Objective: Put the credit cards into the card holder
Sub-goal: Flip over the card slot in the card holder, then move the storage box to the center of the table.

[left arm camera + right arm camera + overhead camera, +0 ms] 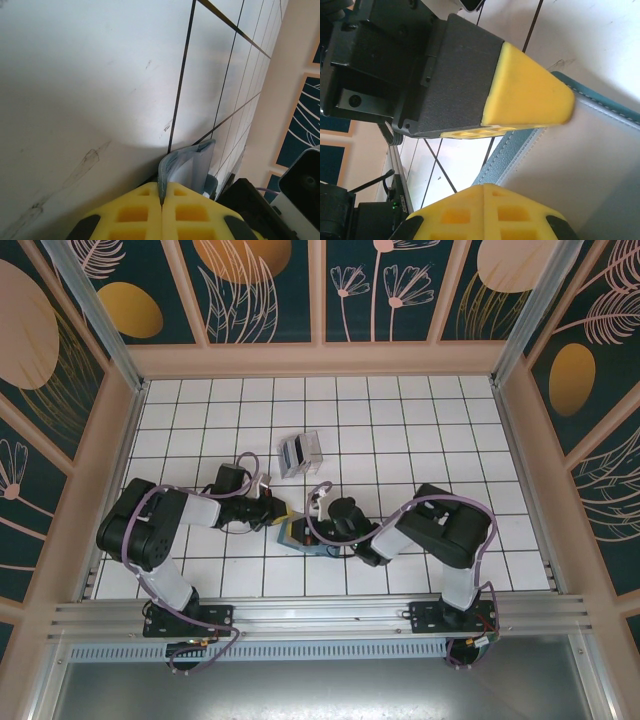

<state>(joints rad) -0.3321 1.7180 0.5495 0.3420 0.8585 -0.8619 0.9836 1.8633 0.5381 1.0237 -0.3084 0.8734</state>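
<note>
The credit cards (298, 453) lie as a small grey striped cluster on the white tiles, beyond both arms and untouched. The teal card holder (296, 538) rests between the two grippers near the front. My left gripper (278, 512) is shut on one raised flap of the card holder (187, 162), whose edge runs into the seam of the yellow pads (145, 215). My right gripper (487, 192) is shut, its tips lying against the card holder's open inner face (590, 165); no flap enters its seam. The left gripper's finger (527, 95) hovers just above.
The tiled floor (450, 440) is boxed in by dark teal flowered walls on three sides. A metal rail (320, 615) runs along the near edge by the arm bases. Bare tiles stretch to the right and behind the cards.
</note>
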